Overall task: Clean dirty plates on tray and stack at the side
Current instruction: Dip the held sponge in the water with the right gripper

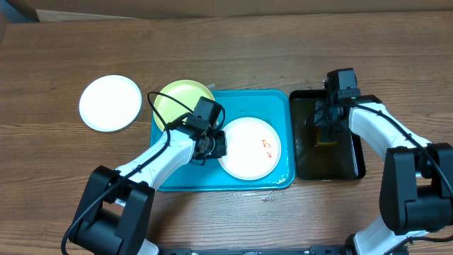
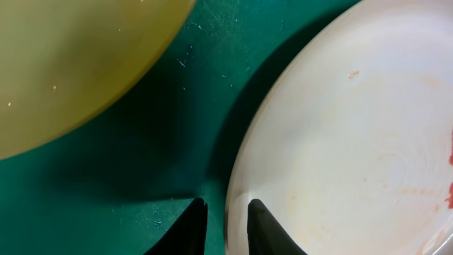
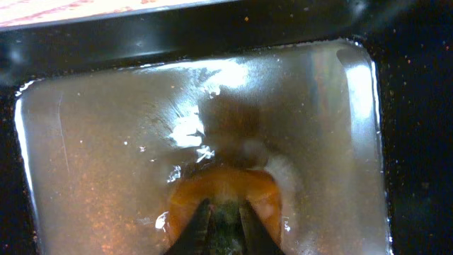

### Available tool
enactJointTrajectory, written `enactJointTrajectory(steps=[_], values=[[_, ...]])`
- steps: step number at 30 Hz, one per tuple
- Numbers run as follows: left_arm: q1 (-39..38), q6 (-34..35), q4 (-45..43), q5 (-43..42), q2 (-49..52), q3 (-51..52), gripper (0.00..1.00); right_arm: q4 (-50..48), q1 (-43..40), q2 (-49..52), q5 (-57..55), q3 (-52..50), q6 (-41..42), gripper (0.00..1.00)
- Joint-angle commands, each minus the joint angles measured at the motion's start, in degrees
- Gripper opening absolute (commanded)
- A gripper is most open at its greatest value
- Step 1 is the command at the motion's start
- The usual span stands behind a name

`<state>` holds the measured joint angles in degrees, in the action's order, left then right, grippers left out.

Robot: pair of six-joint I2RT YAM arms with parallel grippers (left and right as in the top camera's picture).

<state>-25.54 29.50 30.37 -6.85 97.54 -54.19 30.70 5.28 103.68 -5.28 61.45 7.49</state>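
Observation:
The turquoise tray holds a white plate with orange-red smears on its right side and a lime green plate at its far left corner. A second white plate lies on the table to the left. My left gripper is at the smeared plate's left edge. In the left wrist view its fingers are parted astride the plate's rim, one finger over the tray, with the green plate beyond. My right gripper is shut on an orange sponge.
A black tray with murky water stands right of the turquoise tray. My right arm reaches into it from the right. A few crumbs lie on the table in front of the turquoise tray.

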Motion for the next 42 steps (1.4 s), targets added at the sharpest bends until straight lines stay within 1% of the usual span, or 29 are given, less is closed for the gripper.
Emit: enactJointTrajectory(steps=[1, 3, 4, 5, 6, 7, 9, 14, 16, 18, 20, 22, 28, 30, 31, 32, 37, 38, 39, 41, 42], values=[[-0.37, -1.20, -0.09, -0.24, 0.61, -1.09, 0.22, -0.50, -0.09, -0.17, 0.46, 0.46, -0.26, 0.04], [-0.37, -1.20, -0.04, -0.26, 0.61, -1.09, 0.22, 1.53, -0.09, -0.17, 1.11, 2.45, -0.26, 0.06], [-0.37, -1.20, -0.02, -0.24, 0.61, -1.09, 0.22, 3.08, -0.09, -0.17, 1.07, 3.61, -0.26, 0.33], [-0.37, -1.20, 0.00, -0.24, 0.61, -1.09, 0.22, 4.39, -0.09, -0.17, 1.07, 4.48, -0.26, 0.56], [-0.37, -1.20, 0.00, -0.24, 0.61, -1.09, 0.22, 5.92, -0.09, -0.17, 0.94, 5.42, -0.26, 0.63], [-0.37, -1.20, 0.00, -0.24, 0.61, -1.09, 0.22, 6.95, -0.09, -0.17, 0.83, 5.95, -0.28, 0.65], [-0.37, -1.20, 0.00, -0.24, 0.61, -1.09, 0.22, 8.57, -0.15, -0.17, 0.83, 6.29, -0.26, 0.66], [-0.37, -1.20, 0.00, -0.26, 0.61, -1.09, 0.22, 13.11, -0.13, -0.15, 0.87, 5.99, -0.24, 0.65], [-0.37, -1.20, 0.00, -0.24, 0.61, -1.09, 0.22, 13.81, -0.07, -0.07, 1.11, 5.25, -0.22, 0.62], [-0.37, -1.20, 0.00, -0.24, 0.61, -1.09, 0.22, 13.53, -0.09, -0.07, 1.95, 3.82, -0.22, 0.61], [-0.37, -1.20, 0.02, -0.26, 0.61, -1.09, 0.22, 12.20, -0.09, -0.07, 2.60, 1.97, -0.22, 0.56], [-0.37, -1.20, 0.04, -0.26, 0.61, -1.09, 0.22, 11.15, -0.09, -0.07, 3.54, 1.05, -0.24, 0.53], [-0.37, -1.20, 0.00, -0.24, 0.61, -1.09, 0.22, 10.54, -0.09, -0.07, 3.89, 0.31, -0.24, 0.52], [-0.37, -1.20, 0.02, -0.24, 0.61, -1.09, 0.23, 10.29, -0.09, -0.07, 3.87, 0.31, -0.24, 0.49], [-0.37, -1.22, 0.02, -0.24, 0.61, -1.09, 0.23, 10.29, -0.09, -0.07, 3.87, 0.28, -0.24, 0.45], [-0.37, -1.22, 0.02, -0.24, 0.61, -1.09, 0.22, 10.29, -0.09, -0.07, 3.87, 0.04, -0.24, 0.38], [-0.37, -1.22, 0.02, -0.24, 0.61, -1.09, 0.23, 9.55, -0.09, -0.07, 3.87, -1.29, -0.26, 0.36], [-0.37, -1.22, 0.02, -0.24, 0.61, -1.09, 0.23, 9.46, -0.09, -0.07, 3.87, -1.40, -0.26, 0.31], [-0.37, -1.20, 0.02, -0.24, 0.61, -1.09, 0.23, 9.44, -0.09, -0.07, 3.87, -1.40, -0.26, 0.21], [-0.37, -1.22, 0.02, -0.24, 0.61, -1.09, 0.23, 9.01, -0.09, -0.07, 3.87, -1.38, -0.26, 0.07], [-0.37, -1.20, 0.00, -0.26, 0.61, -1.09, 0.23, 8.68, -0.09, -0.07, 3.89, -1.38, -0.26, 0.04]])
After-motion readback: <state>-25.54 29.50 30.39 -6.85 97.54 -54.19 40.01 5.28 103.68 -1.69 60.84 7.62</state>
